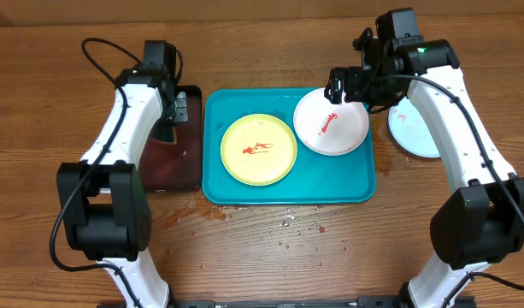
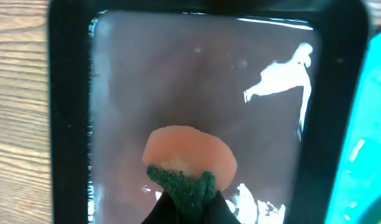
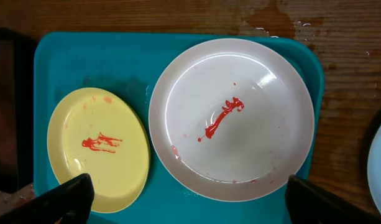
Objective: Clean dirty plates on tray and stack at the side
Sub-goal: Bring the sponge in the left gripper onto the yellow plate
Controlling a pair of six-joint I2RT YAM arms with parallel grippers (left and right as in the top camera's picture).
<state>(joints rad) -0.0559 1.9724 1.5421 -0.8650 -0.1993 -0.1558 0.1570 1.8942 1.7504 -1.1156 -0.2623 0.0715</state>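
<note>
On the turquoise tray (image 1: 287, 190) lie a pale yellow plate (image 1: 258, 149) and a white plate (image 1: 331, 121), each with a red sauce smear. The white one sits at the tray's far right corner. A light blue plate (image 1: 413, 130) rests on the table right of the tray, partly under my right arm. My right gripper (image 1: 345, 85) hovers over the white plate (image 3: 234, 118), open wide with nothing between its fingers (image 3: 72, 196). Beside it is the yellow plate (image 3: 97, 146). My left gripper (image 1: 179, 109) is over the black tray (image 2: 66, 124), shut on an orange and green sponge (image 2: 189, 162).
The small black tray (image 1: 172, 162) with a dark reddish inside stands left of the turquoise tray (image 3: 84, 56). Water drops and a wet patch (image 1: 287, 224) lie on the wooden table in front of the tray.
</note>
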